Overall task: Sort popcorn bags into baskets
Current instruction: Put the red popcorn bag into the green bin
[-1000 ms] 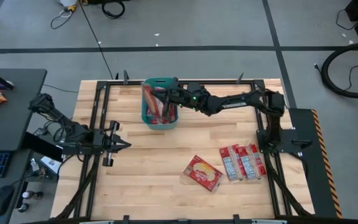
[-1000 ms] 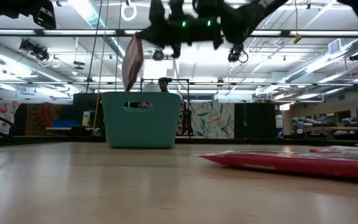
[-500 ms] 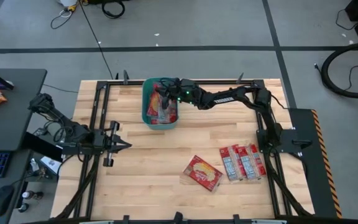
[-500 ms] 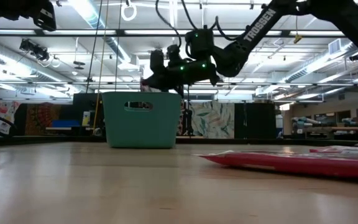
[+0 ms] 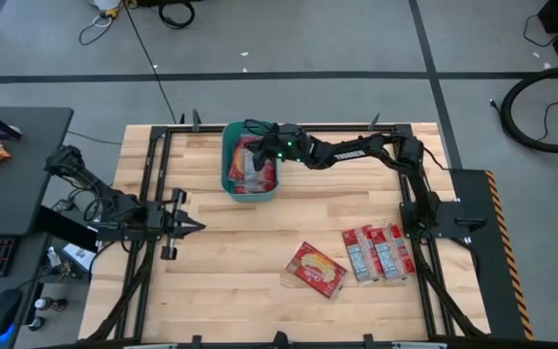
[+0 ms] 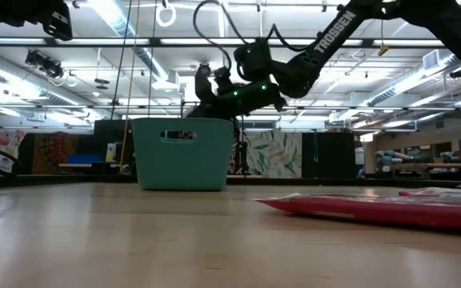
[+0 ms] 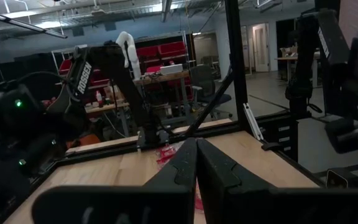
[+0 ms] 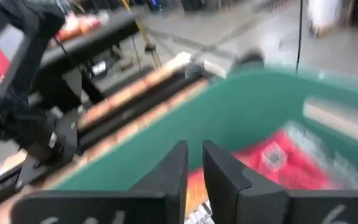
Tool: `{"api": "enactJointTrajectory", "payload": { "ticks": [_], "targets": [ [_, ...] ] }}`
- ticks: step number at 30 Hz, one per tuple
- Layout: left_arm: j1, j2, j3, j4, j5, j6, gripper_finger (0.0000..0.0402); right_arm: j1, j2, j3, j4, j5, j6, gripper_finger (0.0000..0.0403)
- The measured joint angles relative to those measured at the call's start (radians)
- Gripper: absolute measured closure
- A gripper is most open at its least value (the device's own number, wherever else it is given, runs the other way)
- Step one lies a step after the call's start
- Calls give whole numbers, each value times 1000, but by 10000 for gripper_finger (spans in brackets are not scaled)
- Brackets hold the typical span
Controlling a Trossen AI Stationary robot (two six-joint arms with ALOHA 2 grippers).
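Note:
The teal basket (image 5: 227, 165) stands at the far edge of the table, left of its middle, and shows in the low view too (image 6: 182, 156). Red popcorn bags (image 5: 251, 167) lie inside it; the right wrist view shows one (image 8: 278, 158) against the teal wall (image 8: 229, 118). My right gripper (image 5: 260, 145) hovers over the basket's opening, just above its rim (image 6: 206, 96), its fingers (image 8: 194, 168) a narrow gap apart with nothing between them. More red bags (image 5: 376, 252) lie flat, side by side, near the table's right edge. My left gripper (image 5: 190, 226) waits shut at the table's left side (image 7: 196, 162).
A red-and-cream packet (image 5: 315, 269) lies askew on the table left of the flat bags and fills the near right of the low view (image 6: 374, 210). Black frame rails run along the table's edges. Bare wood lies between the basket and the packets.
My right gripper moved toward the table's left and came down over the basket. The red bag that hung from it above the basket's rim a second ago no longer hangs there; it has gone down into the basket.

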Motion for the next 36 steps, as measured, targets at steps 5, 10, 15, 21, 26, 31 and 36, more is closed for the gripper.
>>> {"api": "enactJointTrajectory", "payload": {
  "ticks": [5, 10, 15, 21, 26, 31, 36],
  "targets": [
    [0, 0, 0, -6, 0, 0, 388, 9, -49, 17, -212, -26, 18, 322],
    [0, 0, 0, -10, 0, 0, 388, 67, -117, 18, -392, 149, -86, 322],
    [0, 0, 0, -13, 0, 0, 388, 105, -214, 20, -611, 272, -87, 322],
    [0, 0, 0, -12, 0, 0, 388, 144, -289, 19, -941, 323, -9, 323],
    [0, 0, 0, -12, 0, -2, 388, 194, -306, 19, -1202, 285, 78, 323],
    [0, 0, 0, -12, 0, -2, 388, 263, -301, 19, -1449, 281, 173, 318],
    [0, 0, 0, -12, 0, -2, 388, 335, -301, 19, -1679, 281, 317, 309]
  ]
}}
